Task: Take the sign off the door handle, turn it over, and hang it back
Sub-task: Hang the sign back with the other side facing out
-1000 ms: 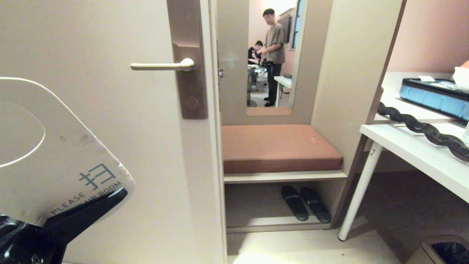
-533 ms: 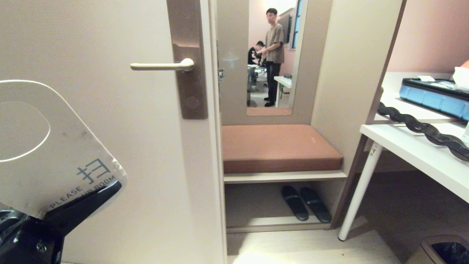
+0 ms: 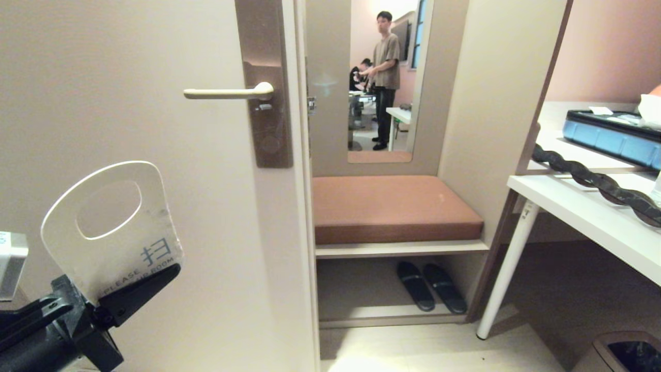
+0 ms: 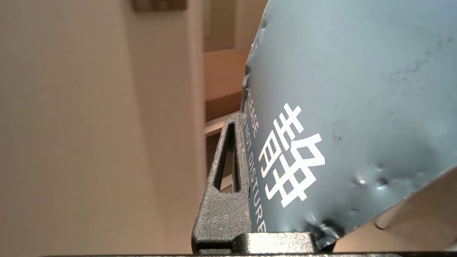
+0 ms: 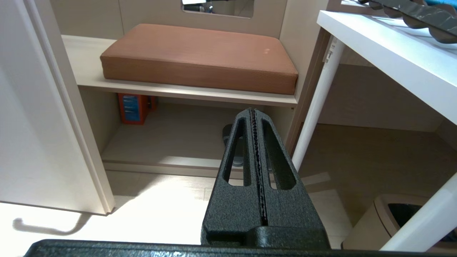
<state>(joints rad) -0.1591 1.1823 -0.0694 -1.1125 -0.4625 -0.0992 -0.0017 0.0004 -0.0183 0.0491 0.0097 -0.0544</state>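
Holding the sign [image 3: 111, 232] by its lower end in my left gripper [image 3: 129, 289], jaws clenched on it — white face toward my head, grey-blue toward the wrist. Off the door handle [image 3: 227, 93], low and left of it. Flip looks mid-way; next, line the hole up with the lever's free end. Right gripper [image 5: 257, 171] idle, shut empty.

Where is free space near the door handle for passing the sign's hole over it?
The door handle is bare along its length, with plain door left of its tip and below it. The left gripper holds the sign lower left. It is crowded at the brown plate.
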